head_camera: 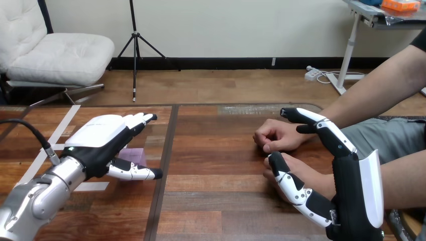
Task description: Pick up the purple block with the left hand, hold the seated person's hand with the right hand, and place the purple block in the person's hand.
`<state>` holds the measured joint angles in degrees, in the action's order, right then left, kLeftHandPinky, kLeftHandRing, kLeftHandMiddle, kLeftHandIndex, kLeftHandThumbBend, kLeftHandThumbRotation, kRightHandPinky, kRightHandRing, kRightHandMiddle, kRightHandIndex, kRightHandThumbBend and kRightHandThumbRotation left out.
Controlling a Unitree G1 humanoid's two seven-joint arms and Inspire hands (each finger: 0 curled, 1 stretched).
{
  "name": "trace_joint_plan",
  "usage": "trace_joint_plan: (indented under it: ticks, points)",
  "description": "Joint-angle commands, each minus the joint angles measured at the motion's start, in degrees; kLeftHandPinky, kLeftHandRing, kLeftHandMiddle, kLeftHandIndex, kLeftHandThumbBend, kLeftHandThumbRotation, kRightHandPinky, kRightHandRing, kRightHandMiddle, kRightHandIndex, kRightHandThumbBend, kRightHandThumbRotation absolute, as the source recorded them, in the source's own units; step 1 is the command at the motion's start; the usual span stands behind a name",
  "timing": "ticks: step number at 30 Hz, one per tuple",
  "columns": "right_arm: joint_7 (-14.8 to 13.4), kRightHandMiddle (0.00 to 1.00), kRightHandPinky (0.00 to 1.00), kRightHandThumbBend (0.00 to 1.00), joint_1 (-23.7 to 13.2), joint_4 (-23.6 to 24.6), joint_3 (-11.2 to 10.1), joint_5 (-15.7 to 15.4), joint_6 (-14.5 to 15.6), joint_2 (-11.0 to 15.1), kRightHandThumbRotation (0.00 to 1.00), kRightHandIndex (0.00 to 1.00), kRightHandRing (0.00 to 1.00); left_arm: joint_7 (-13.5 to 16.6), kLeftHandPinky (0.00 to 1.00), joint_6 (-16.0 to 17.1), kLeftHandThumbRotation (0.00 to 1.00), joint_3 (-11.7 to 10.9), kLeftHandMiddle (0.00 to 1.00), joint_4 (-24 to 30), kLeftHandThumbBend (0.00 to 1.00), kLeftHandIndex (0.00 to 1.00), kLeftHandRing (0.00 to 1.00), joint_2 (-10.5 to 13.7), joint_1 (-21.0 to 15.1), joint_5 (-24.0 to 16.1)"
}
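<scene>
**Left hand over purple block, right hand above the person's hands**

Purple block point(134, 154) sits on the worktop point(216, 165), left of the centre seam. It lies in the gap between the left hand's point(100, 138) fingers and thumb. Fingers point(140, 119) are straight and reach out above and past the block. The thumb point(135, 173) is stretched out on the block's near side. Part of the block is hidden behind the thumb and only a pale purple face shows. Can't tell whether the thumb or palm touches it. Nothing is wrapped round it, so the left hand is spread.

Right hand point(351, 196) stands edge-up at the right side, also spread. Its fingers point(321, 125) are partly bent and point toward the table's middle. The thumb point(291, 186) angles toward the table's middle.

The person's nearer hand point(306, 175) rests on the worktop, well below that thumb and the fingers. No curl round it is visible. The person's farther hand point(276, 135) is a loose fist on the worktop, well below the right fingertips.

The block is well apart from both of the person's hands. White tape strips point(63, 128) run across the worktop near the left arm.
</scene>
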<state>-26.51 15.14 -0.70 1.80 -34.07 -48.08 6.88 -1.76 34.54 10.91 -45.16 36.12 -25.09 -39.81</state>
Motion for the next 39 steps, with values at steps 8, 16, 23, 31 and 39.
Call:
trace_joint_plan:
  ticks: [8, 16, 23, 31, 39]
  points:
    - [0.1, 0.74, 0.65, 0.42, -2.8, 0.0, -0.5, 1.1, -0.1, 0.3, 0.37, 0.72, 0.72, 0.9, 0.89, 0.4, 0.49, 1.7, 0.94, -4.5, 0.77, 0.93, 0.94, 0.1, -7.2, 1.6]
    - [0.3, 0.73, 0.65, 0.42, -2.6, 0.3, -0.6, 1.1, 0.2, 0.4, 0.36, 0.71, 0.72, 1.9, 0.88, 0.7, 0.48, 2.7, 0.93, -6.3, 0.78, 0.92, 0.93, -0.1, -8.0, 1.6]
    - [0.4, 0.73, 0.64, 0.42, -2.6, 0.4, -0.7, 1.0, 0.2, 0.4, 0.36, 0.71, 0.72, 2.2, 0.87, 0.6, 0.47, 3.2, 0.93, -7.3, 0.78, 0.92, 0.92, -0.2, -8.3, 1.7]
    - [0.4, 0.73, 0.65, 0.42, -2.5, 0.2, -0.7, 0.9, 0.2, 0.5, 0.37, 0.71, 0.72, 3.3, 0.86, 0.6, 0.47, 3.9, 0.93, -8.5, 0.77, 0.92, 0.92, -0.2, -8.8, 1.3]
    - [0.7, 0.74, 0.65, 0.42, -2.4, 0.3, -0.8, 1.1, 0.3, 0.7, 0.38, 0.71, 0.73, 3.9, 0.86, -0.5, 0.46, 4.9, 0.93, -9.1, 0.77, 0.92, 0.92, -0.3, -9.1, 1.1]
